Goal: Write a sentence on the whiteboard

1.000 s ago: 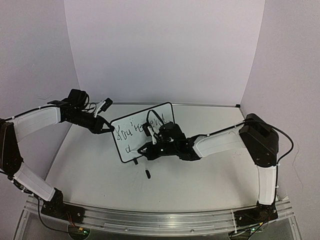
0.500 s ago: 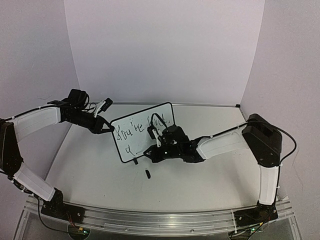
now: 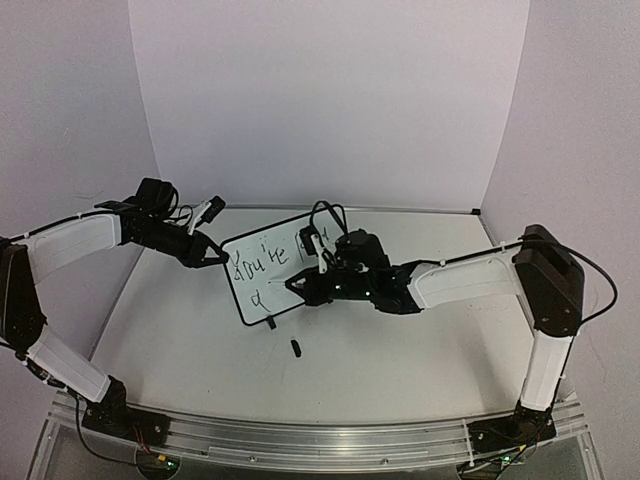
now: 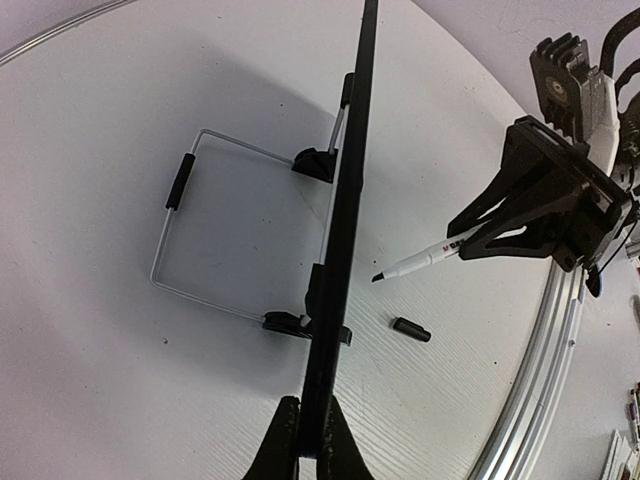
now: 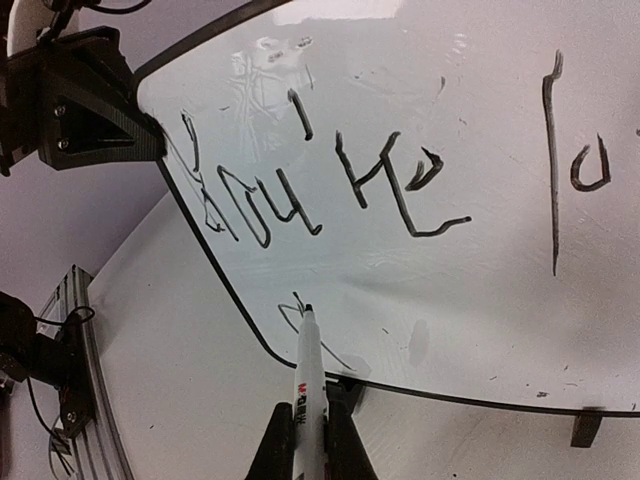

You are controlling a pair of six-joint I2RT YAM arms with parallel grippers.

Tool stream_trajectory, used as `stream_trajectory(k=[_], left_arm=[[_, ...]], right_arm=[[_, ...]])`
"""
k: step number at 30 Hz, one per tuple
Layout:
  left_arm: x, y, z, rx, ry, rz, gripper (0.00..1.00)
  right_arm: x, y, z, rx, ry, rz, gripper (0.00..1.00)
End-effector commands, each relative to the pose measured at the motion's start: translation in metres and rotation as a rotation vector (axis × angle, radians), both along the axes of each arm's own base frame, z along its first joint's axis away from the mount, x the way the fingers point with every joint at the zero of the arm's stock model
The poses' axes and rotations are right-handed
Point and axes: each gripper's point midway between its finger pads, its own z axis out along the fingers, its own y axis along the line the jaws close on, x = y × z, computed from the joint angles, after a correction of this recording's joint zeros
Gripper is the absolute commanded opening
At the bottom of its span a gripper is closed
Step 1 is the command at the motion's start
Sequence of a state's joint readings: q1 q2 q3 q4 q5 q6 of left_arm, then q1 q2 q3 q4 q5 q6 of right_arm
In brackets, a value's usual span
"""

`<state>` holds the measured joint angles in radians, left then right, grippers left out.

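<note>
The whiteboard stands on its lower edge on the worktop, a little toward 10 o'clock from the middle in the top view, with its written face turned to the near right. Seen edge-on from the left wrist, it leans back on a bent wire stand hinged to its rear. The left claw is clenched on the board's thin black frame at the 9 o'clock edge, one finger on each face. The right arm reaches in from 3 o'clock, and the right claw is clenched around the barrel of a white marker whose dark tip points up toward 12 o'clock in the right wrist view. That tip sits at the board's lower left area, at a small scribbled letter that begins the second line. The left wrist view shows a narrow gap between the tip and the board's face. The sentence is partly there: the top line reads "You're", followed at 3 o'clock by a tall stroke and a small round letter. The right arm hides the rest of that line in the top view. The marker's black cap lies loose on the worktop at 6 o'clock from the board, well apart from both claws.
</note>
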<state>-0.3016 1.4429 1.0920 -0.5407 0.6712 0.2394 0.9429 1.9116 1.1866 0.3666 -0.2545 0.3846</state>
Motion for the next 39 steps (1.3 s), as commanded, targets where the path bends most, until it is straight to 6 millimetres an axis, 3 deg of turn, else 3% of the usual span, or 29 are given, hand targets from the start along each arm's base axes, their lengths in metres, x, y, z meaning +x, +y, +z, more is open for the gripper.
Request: stream_trajectory(k=[1, 13, 29, 33, 39], left_arm=[[0.007, 0.007, -0.008, 0.069, -0.014, 0.026, 0.00], [0.008, 0.007, -0.008, 0.069, -0.015, 0.027, 0.00], [0.008, 0.007, -0.008, 0.068, -0.014, 0.026, 0.00], [0.008, 0.007, -0.007, 0.067, -0.015, 0.027, 0.00], [0.008, 0.007, -0.008, 0.068, -0.014, 0.026, 0.00]], right_arm=[[0.011, 0.012, 0.020, 0.064, -0.025, 0.016, 0.00], [0.021, 0.021, 0.005, 0.057, 0.000, 0.016, 0.00], [0.013, 0.002, -0.056, -0.040, 0.105, -0.022, 0.00], [0.011, 0.002, -0.059, -0.043, 0.111, -0.018, 0.00], [0.007, 0.000, -0.044, -0.023, 0.096, -0.003, 0.00]])
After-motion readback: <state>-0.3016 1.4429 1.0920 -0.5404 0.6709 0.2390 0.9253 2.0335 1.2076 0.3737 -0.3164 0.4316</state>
